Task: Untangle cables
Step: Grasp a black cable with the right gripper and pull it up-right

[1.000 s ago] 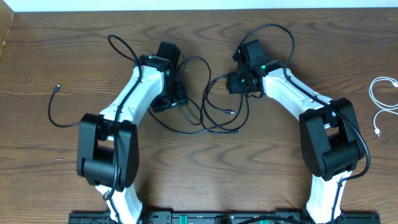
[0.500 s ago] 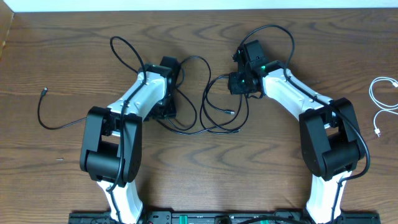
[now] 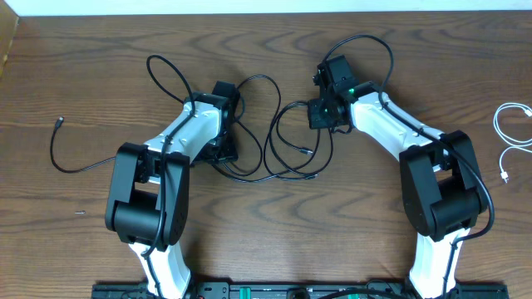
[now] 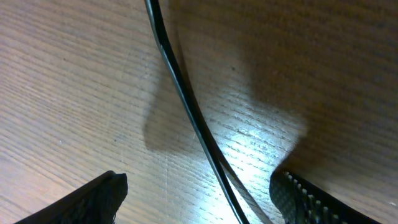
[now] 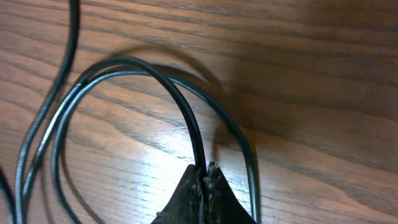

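Thin, glossy black cables (image 3: 287,154) lie in loose, overlapping loops at the middle of a dark, wood-grained table (image 3: 266,50). At the tangle's left edge, the left gripper (image 4: 199,199) stands released. Its dark, ridged fingers (image 4: 311,202) are spread either side of one smooth strand lying on the wood. At the tangle's upper right, the right gripper (image 5: 205,186) is clenched, its textured tips pinching a rounded arc of the black cables. A coiled white cable (image 3: 511,124) lies well to the tangle's right, near the table's edge.
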Controlling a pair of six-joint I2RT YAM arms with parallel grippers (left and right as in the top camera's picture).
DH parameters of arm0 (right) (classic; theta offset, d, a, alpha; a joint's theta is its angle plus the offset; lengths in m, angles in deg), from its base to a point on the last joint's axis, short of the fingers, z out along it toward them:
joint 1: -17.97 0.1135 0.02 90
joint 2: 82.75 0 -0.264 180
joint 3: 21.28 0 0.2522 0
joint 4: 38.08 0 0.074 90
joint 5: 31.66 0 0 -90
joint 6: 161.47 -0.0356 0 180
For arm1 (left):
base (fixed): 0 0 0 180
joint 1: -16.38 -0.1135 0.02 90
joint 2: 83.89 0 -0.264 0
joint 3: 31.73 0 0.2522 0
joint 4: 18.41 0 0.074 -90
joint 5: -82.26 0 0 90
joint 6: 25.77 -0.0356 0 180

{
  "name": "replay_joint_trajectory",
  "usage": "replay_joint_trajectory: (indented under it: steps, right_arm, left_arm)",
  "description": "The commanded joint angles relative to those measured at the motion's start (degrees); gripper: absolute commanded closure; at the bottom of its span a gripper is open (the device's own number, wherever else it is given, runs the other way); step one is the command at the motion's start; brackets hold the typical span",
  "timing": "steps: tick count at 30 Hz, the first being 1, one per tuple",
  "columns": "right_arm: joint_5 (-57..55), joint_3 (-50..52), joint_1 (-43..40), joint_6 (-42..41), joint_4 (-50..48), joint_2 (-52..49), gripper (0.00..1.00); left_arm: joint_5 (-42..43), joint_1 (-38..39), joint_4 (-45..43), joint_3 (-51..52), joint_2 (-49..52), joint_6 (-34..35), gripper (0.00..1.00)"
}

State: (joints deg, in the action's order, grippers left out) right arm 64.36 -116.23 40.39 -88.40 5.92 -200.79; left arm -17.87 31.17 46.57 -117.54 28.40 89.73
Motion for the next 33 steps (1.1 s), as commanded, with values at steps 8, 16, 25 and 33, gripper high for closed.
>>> replay_joint_trajectory:
  steps: [8,16,25,33]
  right_arm:
    - [-2.38,0.66,0.42,0.24,-0.72,-0.22,0.9]
    - [-1.62,0.24,0.2,3.06,-2.43,0.5,0.99]
    - [1.03,-2.71,-0.2,14.36,-2.23,14.19,0.99]
    - [1.01,-2.71,-0.2,19.69,-10.1,28.39,0.99]
  left_arm:
    - [2.19,0.07,2.32,-7.45,-12.22,0.09,0.14]
    - [2.1,0.07,-2.75,-7.43,-19.15,0.09,0.13]
    - [-6.03,0.09,-3.17,-6.45,-17.79,0.07,0.02]
    - [-6.01,0.09,-3.15,-6.45,-17.79,0.07,0.02]
